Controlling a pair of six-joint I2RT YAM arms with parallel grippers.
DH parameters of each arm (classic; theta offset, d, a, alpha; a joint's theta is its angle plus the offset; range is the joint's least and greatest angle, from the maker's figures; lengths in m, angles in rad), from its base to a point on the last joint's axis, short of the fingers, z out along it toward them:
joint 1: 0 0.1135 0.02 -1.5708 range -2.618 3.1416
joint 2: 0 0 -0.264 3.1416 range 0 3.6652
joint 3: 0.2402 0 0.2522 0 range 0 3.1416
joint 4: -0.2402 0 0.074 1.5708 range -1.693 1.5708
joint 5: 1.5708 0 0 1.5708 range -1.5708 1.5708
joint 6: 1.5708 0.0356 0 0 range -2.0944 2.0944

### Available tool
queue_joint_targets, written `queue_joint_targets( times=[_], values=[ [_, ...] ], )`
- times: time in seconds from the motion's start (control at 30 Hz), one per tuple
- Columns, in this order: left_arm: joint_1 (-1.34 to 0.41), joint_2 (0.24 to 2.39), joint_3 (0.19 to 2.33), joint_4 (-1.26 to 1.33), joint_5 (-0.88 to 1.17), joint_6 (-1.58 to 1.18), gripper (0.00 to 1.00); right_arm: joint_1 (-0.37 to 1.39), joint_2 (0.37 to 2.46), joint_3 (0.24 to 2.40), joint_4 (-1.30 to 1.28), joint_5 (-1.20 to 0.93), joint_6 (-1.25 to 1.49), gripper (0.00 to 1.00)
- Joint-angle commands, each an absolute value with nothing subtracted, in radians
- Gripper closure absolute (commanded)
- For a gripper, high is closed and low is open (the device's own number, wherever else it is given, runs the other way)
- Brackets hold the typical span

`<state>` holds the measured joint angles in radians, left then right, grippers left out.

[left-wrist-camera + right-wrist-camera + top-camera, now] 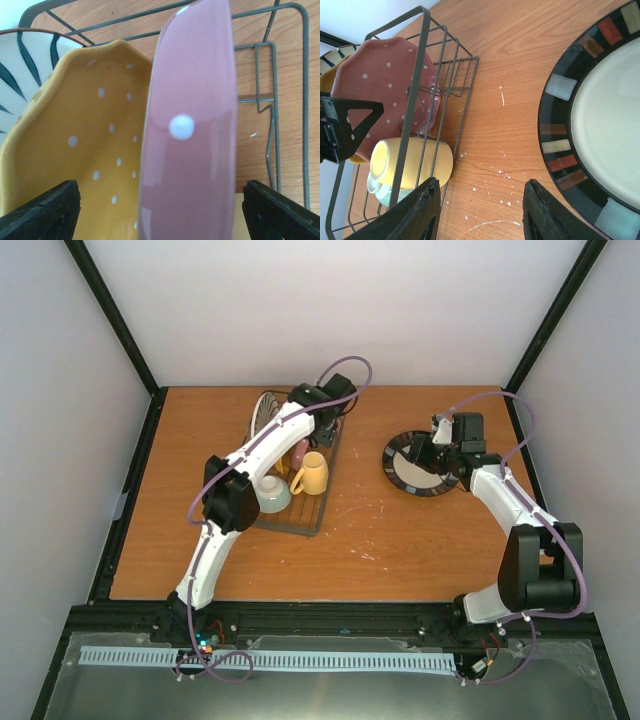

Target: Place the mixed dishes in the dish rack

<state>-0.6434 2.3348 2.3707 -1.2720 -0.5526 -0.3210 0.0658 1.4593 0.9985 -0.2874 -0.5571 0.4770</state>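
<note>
— Where do the dishes sit?

— Most are in the dish rack (300,515), a dark wire basket left of centre on the wood-grain table (400,550). At its far end three plates stand on edge, side by side: a white plate with dark stripes (20,75), an orange-yellow scalloped plate (95,130) with white dots, then a glossy pink plate (190,125), also dotted. Nearer, a yellow mug (415,162) stands in the rack, with a pale blue-green bowl (272,496) just beside it.

— And the left gripper (160,212)?

— It hangs over the pink plate, its black fingers (42,212) spread wide, one on each side and neither touching.

— The last plate?

— The dark-rimmed plate (605,115) lies flat on the table, right of the rack. It has a beige centre and small coloured rectangles around its black rim.

— Is the right gripper (480,210) on it?

— No. Its fingers are parted with only scuffed wood between them, and one is at the plate's rim. A strip of scuffed wood separates rack and plate.
</note>
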Motion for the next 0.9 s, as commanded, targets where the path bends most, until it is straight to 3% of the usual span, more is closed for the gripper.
queue_joint_targets(
  times=[0.0,0.1,0.33,0.67,0.87],
  values=[
    [-0.647,2.300,2.415,-1.222,-0.539,-0.294,0.09,0.060,1.462,1.000,-0.268,-0.556,0.476,0.55],
    [-0.647,2.270,2.413,-1.167,-0.504,-0.288,0.01,0.060,1.457,1.001,-0.274,-0.548,0.474,0.55],
    [-0.653,2.148,2.395,-1.010,-0.467,-0.272,0.00,0.055,1.419,1.000,-0.297,-0.476,0.482,0.54],
    [-0.655,1.706,1.959,-0.460,-0.279,-0.223,0.00,-0.136,1.299,0.902,-0.350,-0.391,0.524,0.53],
    [-0.655,1.638,1.878,-0.380,-0.150,-0.181,0.00,-0.178,1.270,0.888,-0.372,-0.459,0.435,0.56]
  ],
)
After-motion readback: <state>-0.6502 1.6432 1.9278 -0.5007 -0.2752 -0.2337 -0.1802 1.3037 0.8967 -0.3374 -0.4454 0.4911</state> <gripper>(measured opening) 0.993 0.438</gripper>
